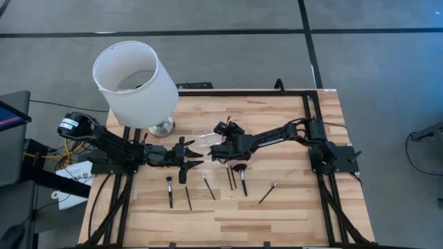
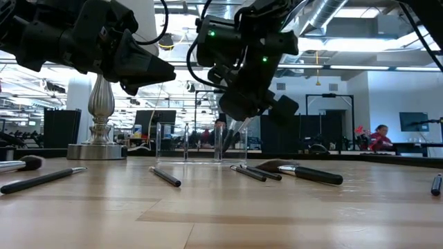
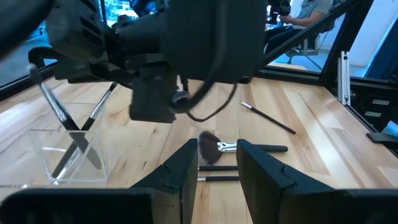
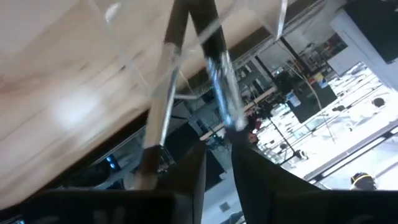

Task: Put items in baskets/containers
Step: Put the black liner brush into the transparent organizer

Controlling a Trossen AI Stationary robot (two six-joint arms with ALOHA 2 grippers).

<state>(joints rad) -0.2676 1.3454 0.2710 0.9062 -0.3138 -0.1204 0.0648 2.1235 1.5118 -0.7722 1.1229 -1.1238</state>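
A small clear holder (image 1: 203, 137) stands on the wooden table beside the lamp; it also shows in the low view (image 2: 187, 142) and the left wrist view (image 3: 65, 155). Two slim brushes (image 3: 78, 140) lean crossed inside it. My right gripper (image 1: 216, 146) hovers over the holder, part open, having just let go of a brush (image 4: 219, 74). My left gripper (image 1: 196, 157) is open and empty, just left of the holder, above the table. Several brushes lie loose on the table, among them a fan-shaped brush (image 1: 240, 168) and one far to the right (image 1: 268, 191). My right gripper is opening, its two fingertips apart just short of the brush's silver ferrule end (image 4: 231, 118). The fingers come from above, slanting down from the table's right. The brush runs on from the fingertips, handle first, down into the clear holder (image 2: 232, 135), tilted.
A big white lampshade (image 1: 135, 83) on a silver base (image 2: 97, 149) stands at the table's far left, close behind the holder. Loose brushes (image 1: 169, 191) lie across the middle near part of the table. A black frame (image 1: 311, 97) edges the table.
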